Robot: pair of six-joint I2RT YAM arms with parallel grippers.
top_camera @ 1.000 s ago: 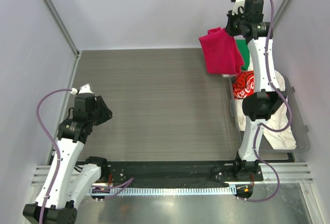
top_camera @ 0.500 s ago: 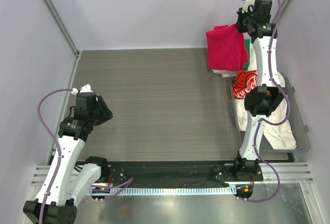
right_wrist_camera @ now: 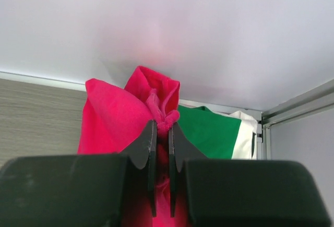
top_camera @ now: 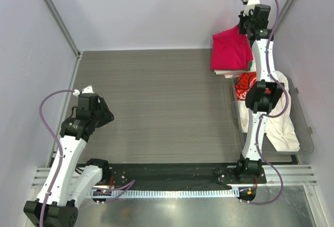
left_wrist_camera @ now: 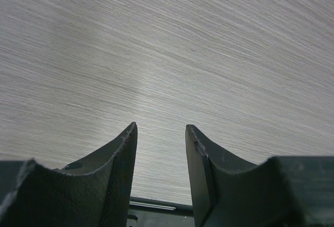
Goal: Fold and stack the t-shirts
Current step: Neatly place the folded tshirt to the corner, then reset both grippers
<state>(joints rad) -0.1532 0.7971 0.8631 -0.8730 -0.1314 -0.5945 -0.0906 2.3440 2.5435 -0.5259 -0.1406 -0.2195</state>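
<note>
Two grippers checked: my left gripper (left_wrist_camera: pixel 160 128) stands partly open and empty over the table (top_camera: pixel 156 91). My right gripper (right_wrist_camera: pixel 162 125), clamped on the magenta-red t-shirt (top_camera: pixel 232 49), has carried it back and right over the green t-shirt (right_wrist_camera: pixel 209 133) at the far right; release looks next.

Bright even light, soft glare streak on table (left_wrist_camera: pixel 141 81)
</note>
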